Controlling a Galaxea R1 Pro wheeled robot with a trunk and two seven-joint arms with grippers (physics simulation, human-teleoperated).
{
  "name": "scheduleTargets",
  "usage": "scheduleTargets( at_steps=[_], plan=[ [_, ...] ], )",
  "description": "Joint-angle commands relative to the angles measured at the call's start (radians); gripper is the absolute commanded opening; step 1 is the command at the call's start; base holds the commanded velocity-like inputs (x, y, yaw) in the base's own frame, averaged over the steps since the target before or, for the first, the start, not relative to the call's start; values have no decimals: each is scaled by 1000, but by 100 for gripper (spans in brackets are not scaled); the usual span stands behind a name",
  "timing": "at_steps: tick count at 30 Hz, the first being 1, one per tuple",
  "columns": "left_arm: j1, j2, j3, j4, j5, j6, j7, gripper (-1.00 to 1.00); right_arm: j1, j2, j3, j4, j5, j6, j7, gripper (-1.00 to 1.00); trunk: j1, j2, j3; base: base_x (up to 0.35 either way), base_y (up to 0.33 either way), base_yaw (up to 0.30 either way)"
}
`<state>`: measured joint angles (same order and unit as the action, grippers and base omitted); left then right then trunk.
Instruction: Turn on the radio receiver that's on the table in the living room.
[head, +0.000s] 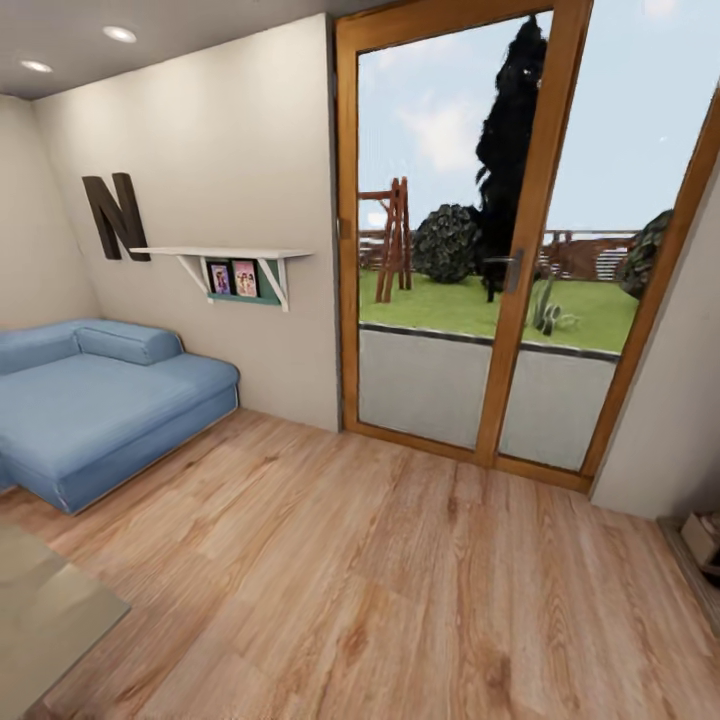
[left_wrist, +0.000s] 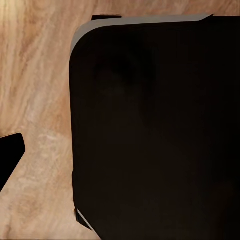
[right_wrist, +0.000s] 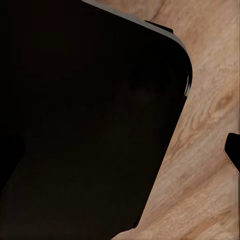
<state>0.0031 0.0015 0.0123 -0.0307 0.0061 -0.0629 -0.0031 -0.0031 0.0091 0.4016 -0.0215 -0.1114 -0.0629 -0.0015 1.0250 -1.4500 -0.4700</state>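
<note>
1. Living room ahead: wood plank floor (head: 400, 580), pale-blue sofa (head: 100, 400) at nine o'clock, glass patio door (head: 480, 250) at one.
2. Glossy coffee table (head: 50, 610) corner at seven o'clock; radio hidden, likely farther left.
3. Claws' grip: cannot tell.

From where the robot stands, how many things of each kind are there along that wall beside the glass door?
Sofa: 1
Wall shelf: 1
Framed photos: 2
Letter N: 1
Total: 5
A corner of the table also shows low down in the head view.
</note>
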Motion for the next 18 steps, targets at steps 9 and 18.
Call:
scheduleTargets(
  at_steps=[9, 18],
  plan=[
    [0, 0, 0, 1, 0, 0, 0, 100, 0, 0, 0, 0, 0, 0, 0, 100, 0, 0, 0, 0, 0, 272],
    [0, 1, 0, 0, 0, 0, 0, 100, 0, 0, 0, 0, 0, 0, 0, 100, 0, 0, 0, 0, 0, 272]
  ],
)
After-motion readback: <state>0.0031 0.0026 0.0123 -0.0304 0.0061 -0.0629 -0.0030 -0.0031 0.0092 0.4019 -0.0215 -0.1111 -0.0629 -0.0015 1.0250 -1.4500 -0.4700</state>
